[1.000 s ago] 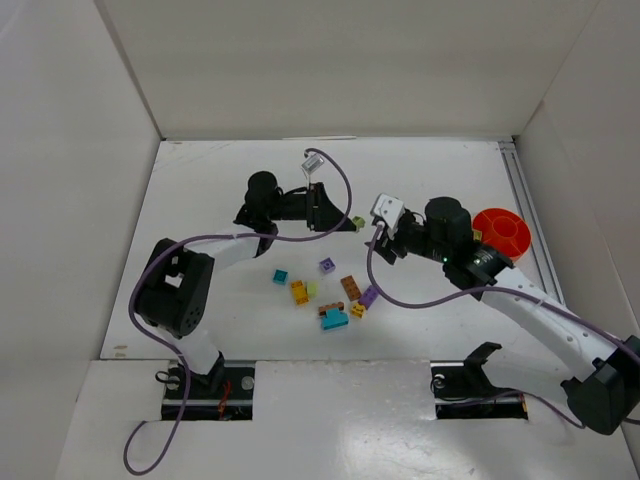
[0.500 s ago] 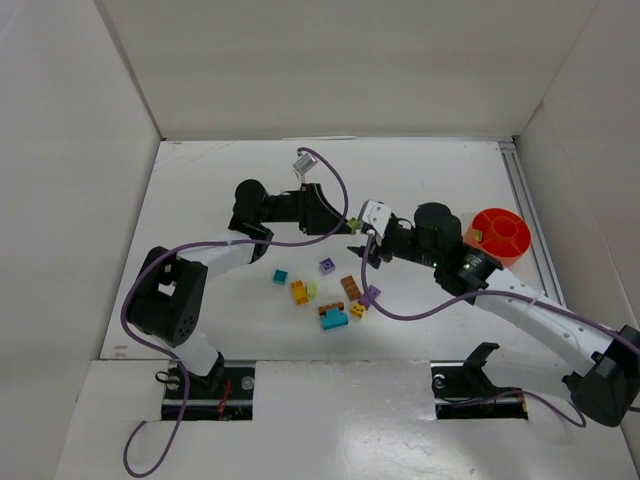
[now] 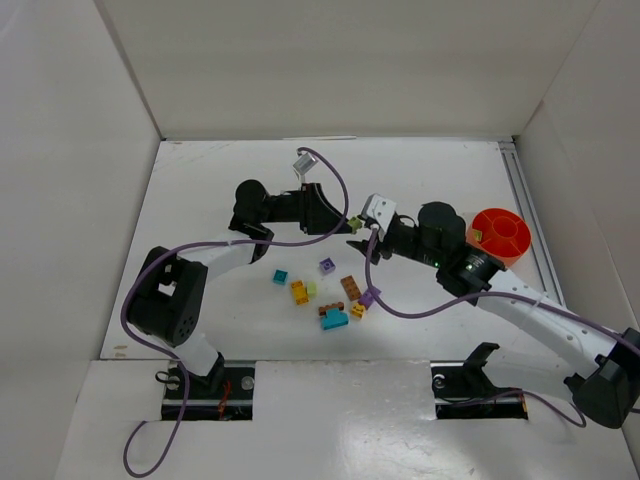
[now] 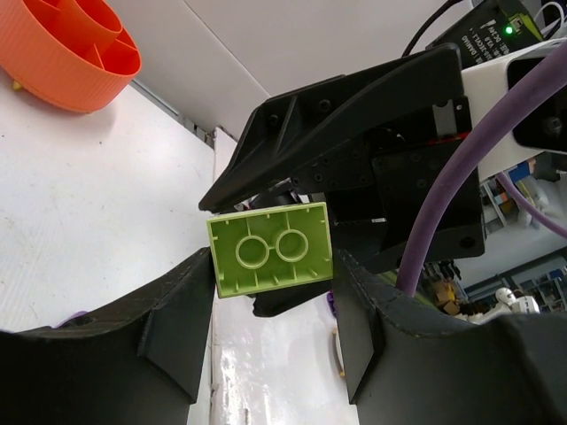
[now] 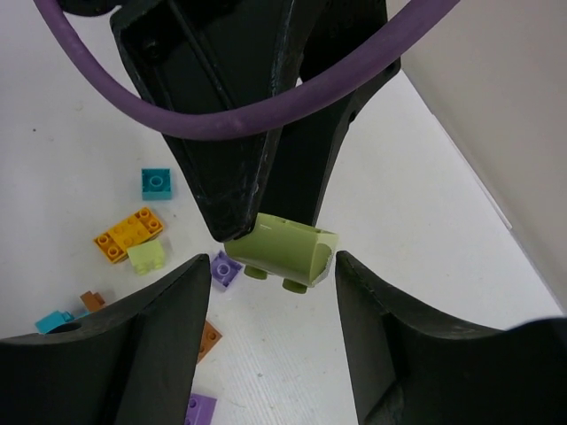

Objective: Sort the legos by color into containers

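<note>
Mid-air handover, right at the centre of the overhead view! The left gripper [image 3: 347, 224] is clenched on the pale green brick [image 4: 270, 251], pinching it by its short ends with the hollow underside facing its own camera. The right gripper [image 5: 273, 266] comes in head-on, fingers spread wide with one on each side of that brick, nothing grasped. Its right finger [image 5: 372, 336] looks almost against the brick's edge, though from here I can't say whether they touch. The orange bowl [image 3: 502, 233] waits at the right of the overhead frame, well apart from the exchange, and the other legos [image 3: 330, 292] lie scattered on the table [image 3: 200, 190] below centre. Now the risk: the brick is tiny and both sets of fingers crowd it. If the left lets go before the right has clamped, the brick drops into the loose pile. If the right closes off-centre, the brick could twist or squirt out. If it pushes in further, the fingers could knock together and jar the brick loose.
</note>
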Robot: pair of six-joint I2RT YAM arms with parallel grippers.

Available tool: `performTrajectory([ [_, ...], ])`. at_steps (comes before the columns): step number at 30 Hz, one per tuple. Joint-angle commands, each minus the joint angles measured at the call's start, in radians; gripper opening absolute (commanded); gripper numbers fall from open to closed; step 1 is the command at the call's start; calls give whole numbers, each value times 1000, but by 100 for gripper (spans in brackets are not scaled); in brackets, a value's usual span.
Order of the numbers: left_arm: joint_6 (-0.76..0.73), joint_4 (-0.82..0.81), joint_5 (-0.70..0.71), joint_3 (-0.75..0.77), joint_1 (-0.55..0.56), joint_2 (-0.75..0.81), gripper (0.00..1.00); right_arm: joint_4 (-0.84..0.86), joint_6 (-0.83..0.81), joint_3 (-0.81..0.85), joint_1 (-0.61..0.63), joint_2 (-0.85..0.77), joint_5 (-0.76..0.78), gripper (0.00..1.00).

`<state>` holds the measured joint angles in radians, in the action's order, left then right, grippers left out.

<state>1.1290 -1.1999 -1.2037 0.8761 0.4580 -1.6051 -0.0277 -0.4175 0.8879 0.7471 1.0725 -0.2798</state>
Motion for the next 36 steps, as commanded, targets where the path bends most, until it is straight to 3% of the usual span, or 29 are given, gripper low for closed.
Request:
performTrajectory([
  [1, -21, -56, 0, -2, 5, 51, 30, 94, 31, 49, 8, -14, 7, 63],
  [6, -32, -43, 0, -2, 5, 69, 30, 127, 31, 49, 8, -5, -6, 53],
  [12, -81, 48, 0, -2, 5, 79, 30, 158, 54, 59, 8, 6, 5, 24],
  [14, -92, 48, 9, -2, 5, 89, 35, 158, 65, 59, 8, 6, 36, 14],
  [16, -106, 74, 9, -2, 5, 99, 35, 158, 88, 49, 8, 15, 45, 8],
  [19, -169, 153, 20, 21, 5, 109, 56, 158, 109, 39, 8, 15, 45, 7],
  [20, -185, 181, 32, 21, 5, 109, 58, 158, 109, 39, 8, 15, 59, 7],
  [23, -219, 232, 43, 49, 5, 109, 78, 158, 150, 17, -6, 6, 59, 7],
  [28, -229, 232, 43, 83, -4, 109, 87, 149, 186, -15, -83, -5, -4, 6],
  [29, -229, 232, 43, 83, -4, 109, 94, 149, 198, -15, -97, -5, -4, 6],
  [31, -229, 223, 43, 92, -39, 100, 100, 111, 198, -24, -133, -17, -4, 6],
  [34, -273, 255, 56, 81, -91, 100, 100, 33, 198, -35, -265, -62, 13, 6],
  [36, -365, 363, 108, 81, -122, 114, 100, -35, 198, -35, -333, -84, 50, 7],
])
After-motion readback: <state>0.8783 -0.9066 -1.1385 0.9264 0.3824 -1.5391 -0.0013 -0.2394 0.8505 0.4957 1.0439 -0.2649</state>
